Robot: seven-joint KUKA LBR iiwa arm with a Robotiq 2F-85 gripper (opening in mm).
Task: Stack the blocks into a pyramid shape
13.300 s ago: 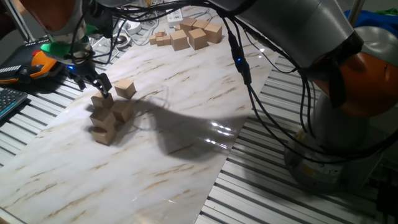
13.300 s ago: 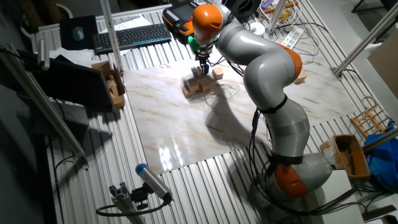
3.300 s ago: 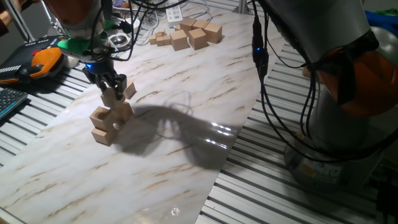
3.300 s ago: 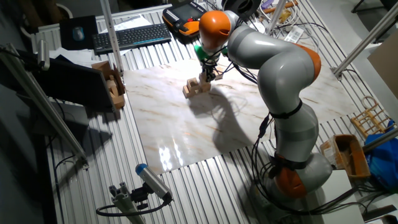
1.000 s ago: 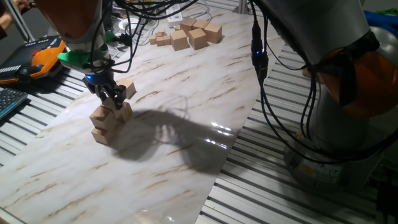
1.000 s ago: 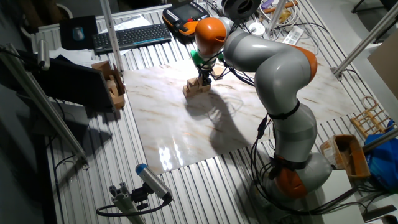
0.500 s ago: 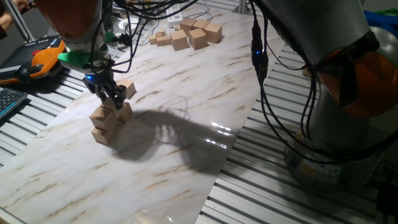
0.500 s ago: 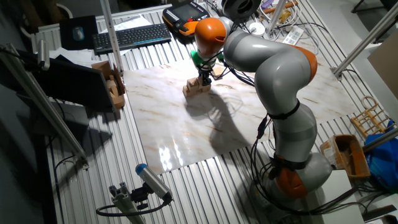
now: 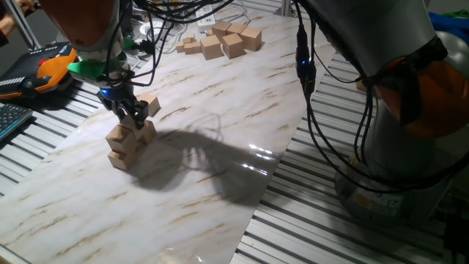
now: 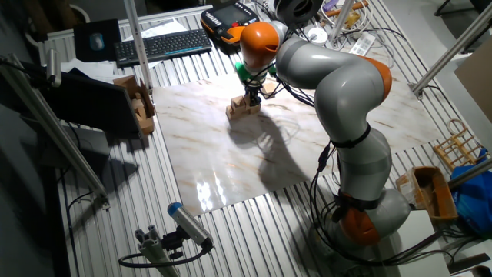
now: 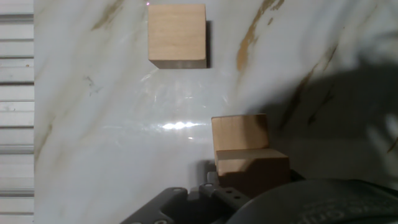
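The tool [image 9: 130, 119] sits atop the stepped heap [image 9: 124, 143], with a lone block [image 9: 150, 104] seemingly just behind.

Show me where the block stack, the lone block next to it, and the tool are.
block stack [image 9: 121, 148], one fixed view, on the stack's front face.
lone block [image 11: 177, 34], hand view, on its top face.
tool [image 9: 130, 117], one fixed view, midway between the fingertips.
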